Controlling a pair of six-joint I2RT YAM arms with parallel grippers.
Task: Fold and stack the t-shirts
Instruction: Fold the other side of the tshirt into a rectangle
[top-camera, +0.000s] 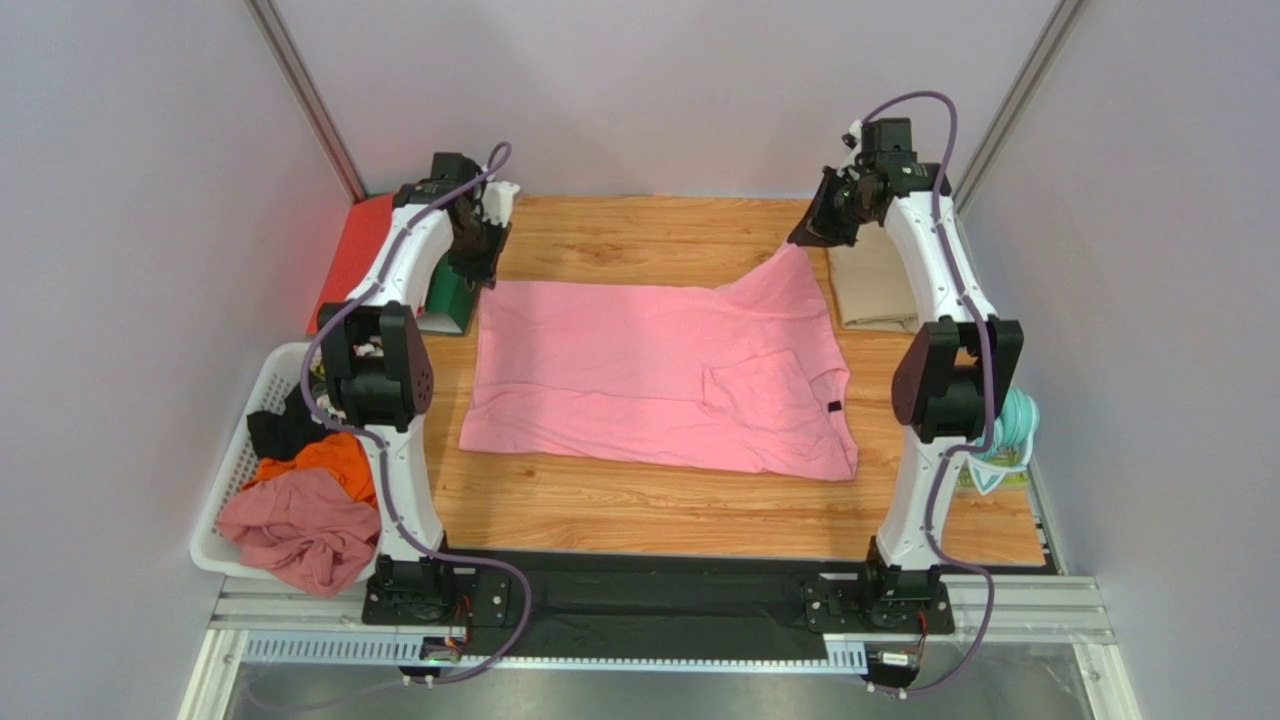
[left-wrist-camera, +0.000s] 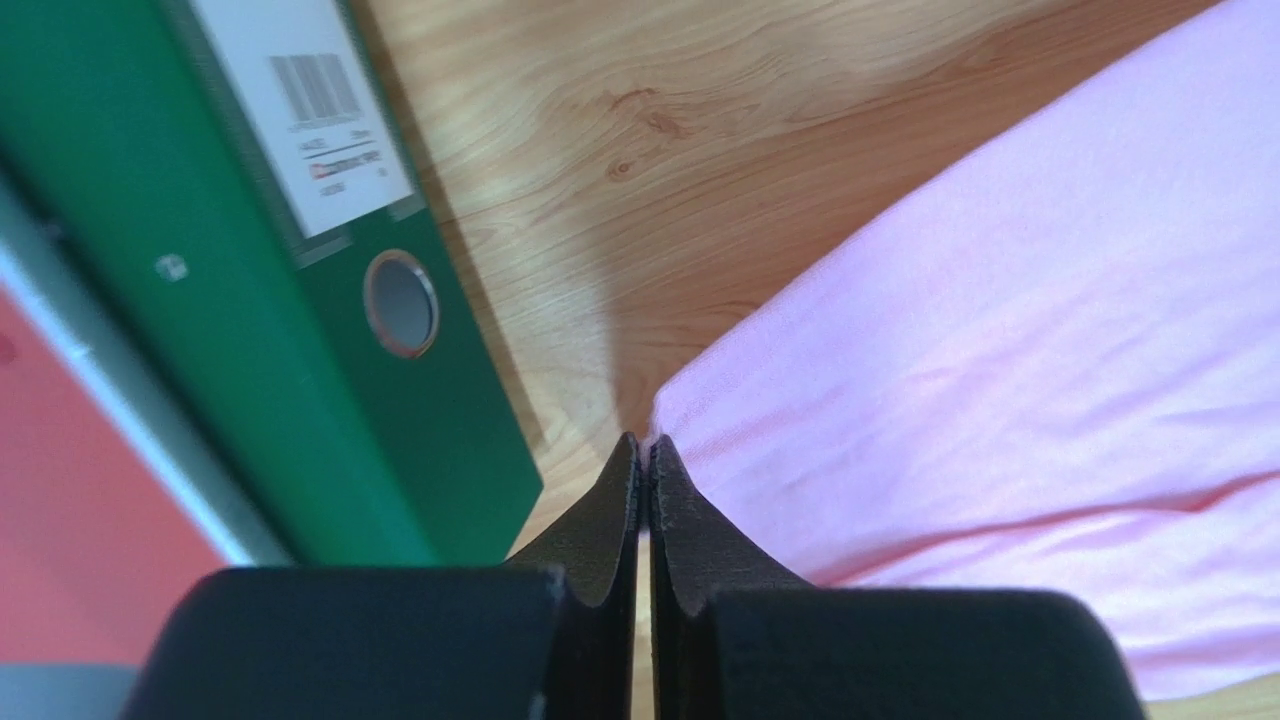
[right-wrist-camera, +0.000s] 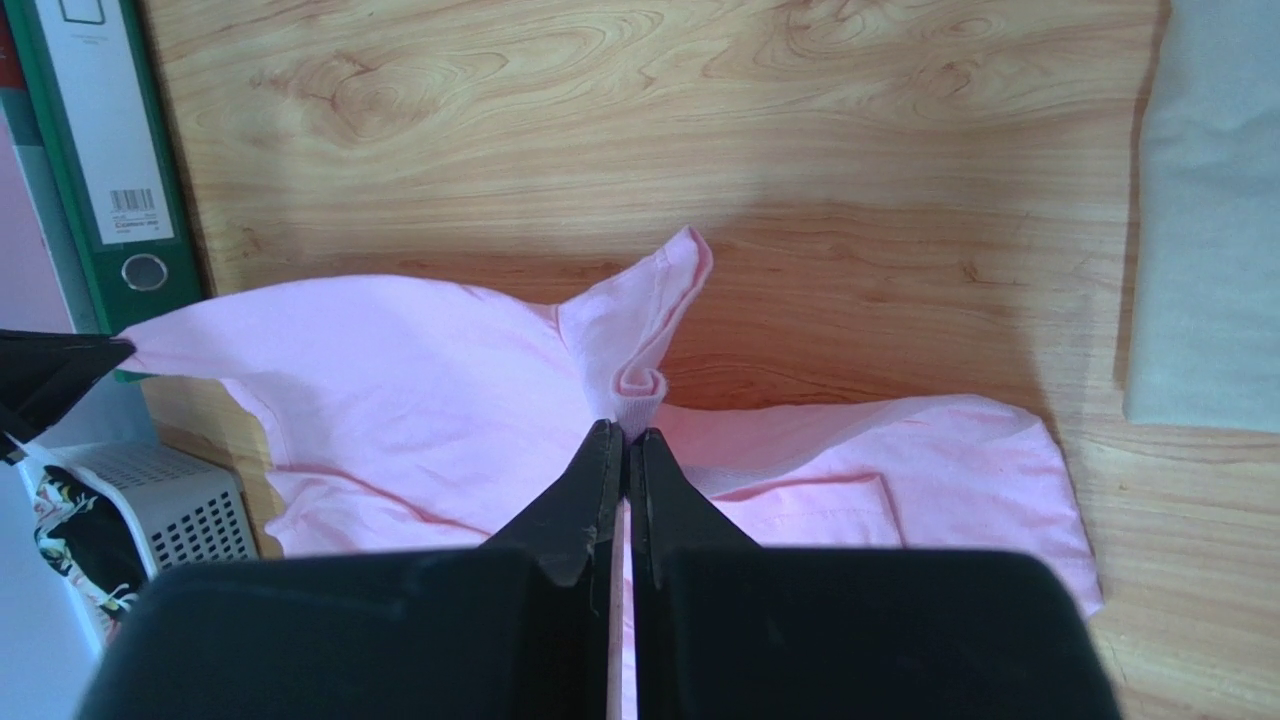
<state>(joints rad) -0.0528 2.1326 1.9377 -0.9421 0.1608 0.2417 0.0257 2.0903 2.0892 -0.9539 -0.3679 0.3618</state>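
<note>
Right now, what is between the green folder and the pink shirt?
Only bare wooden table, a strip of it between the green folder and the pink shirt. The left wrist view shows it best.

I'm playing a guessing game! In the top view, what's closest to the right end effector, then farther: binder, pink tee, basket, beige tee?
1. Pink tee: corner pinched in the right end effector.
2. Beige tee: just right of it.
3. Binder: far left corner.
4. Basket: near left, farthest.
</note>
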